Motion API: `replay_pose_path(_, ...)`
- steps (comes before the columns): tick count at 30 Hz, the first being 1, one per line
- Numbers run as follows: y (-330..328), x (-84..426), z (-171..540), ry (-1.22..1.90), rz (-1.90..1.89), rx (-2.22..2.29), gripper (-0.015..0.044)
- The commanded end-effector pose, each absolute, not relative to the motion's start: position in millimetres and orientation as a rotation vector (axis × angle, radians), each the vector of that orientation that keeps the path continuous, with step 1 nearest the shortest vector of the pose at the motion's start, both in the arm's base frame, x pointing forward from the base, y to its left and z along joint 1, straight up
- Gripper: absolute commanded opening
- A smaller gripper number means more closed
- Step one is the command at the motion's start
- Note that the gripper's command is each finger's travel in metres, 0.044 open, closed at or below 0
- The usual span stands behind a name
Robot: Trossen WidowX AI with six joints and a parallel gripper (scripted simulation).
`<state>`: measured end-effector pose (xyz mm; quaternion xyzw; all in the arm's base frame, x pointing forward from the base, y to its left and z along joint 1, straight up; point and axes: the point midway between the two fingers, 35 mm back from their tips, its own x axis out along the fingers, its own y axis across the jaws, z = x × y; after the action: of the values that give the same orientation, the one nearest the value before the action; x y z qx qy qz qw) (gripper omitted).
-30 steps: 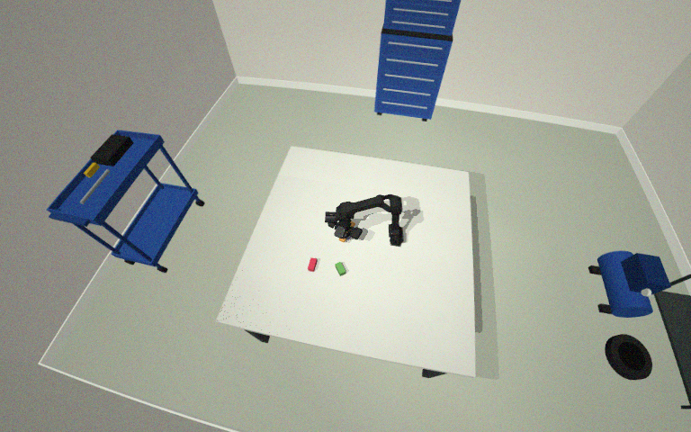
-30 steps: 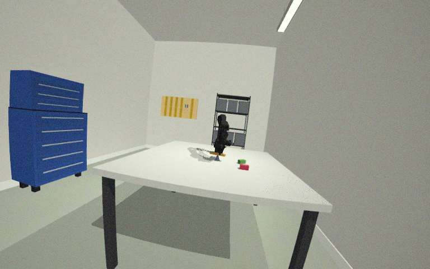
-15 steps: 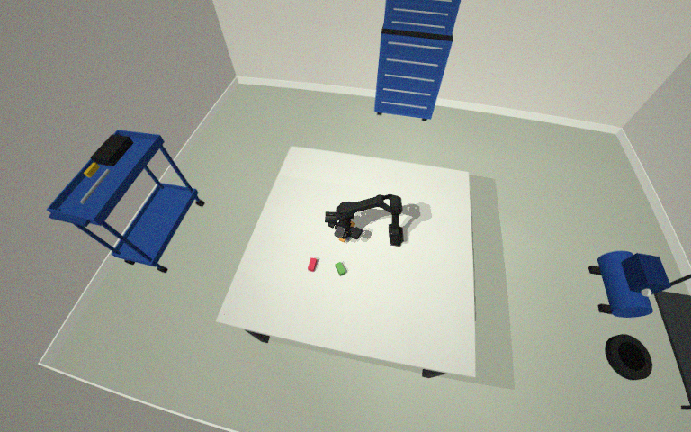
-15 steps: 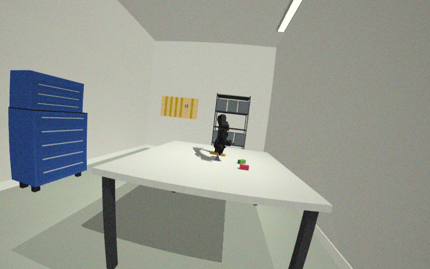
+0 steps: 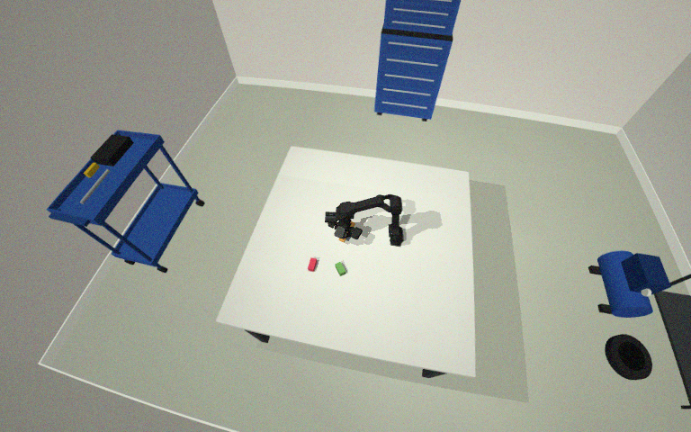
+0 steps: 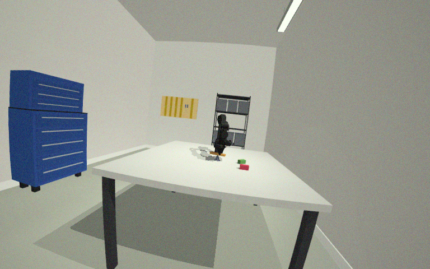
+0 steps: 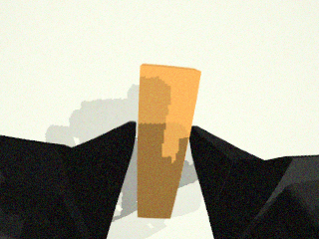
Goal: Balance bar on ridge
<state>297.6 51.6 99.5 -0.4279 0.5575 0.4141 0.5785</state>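
The orange bar lies above the table top, over the small dark ridge. In the exterior view it looks nearly level, its right end slightly lower in the picture, with both ends clear of the table. My gripper is slightly open around the bar's middle, with a thin gap beside each fingertip in the wrist view. The ridge is hidden under the bar in the wrist view. Whether the bar touches its crest is too small to tell.
A red block and a green block lie on the white table, on the side of the ridge away from the arm's reaching links. The arm's shadow falls near the bar.
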Motion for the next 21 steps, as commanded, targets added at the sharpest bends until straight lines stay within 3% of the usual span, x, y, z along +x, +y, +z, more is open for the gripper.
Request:
replay_pose_path(1,52,298,100,1.304,0.968,-1.001,0.0237)
replay_pose_path(9,52,298,100,1.304,0.968,-1.001,0.0440)
replay_pose_path(13,52,299,108,1.304,0.968,-1.001,0.0440)
replay_pose_path(21,51,295,197,1.304,0.969,-1.000,0.0440)
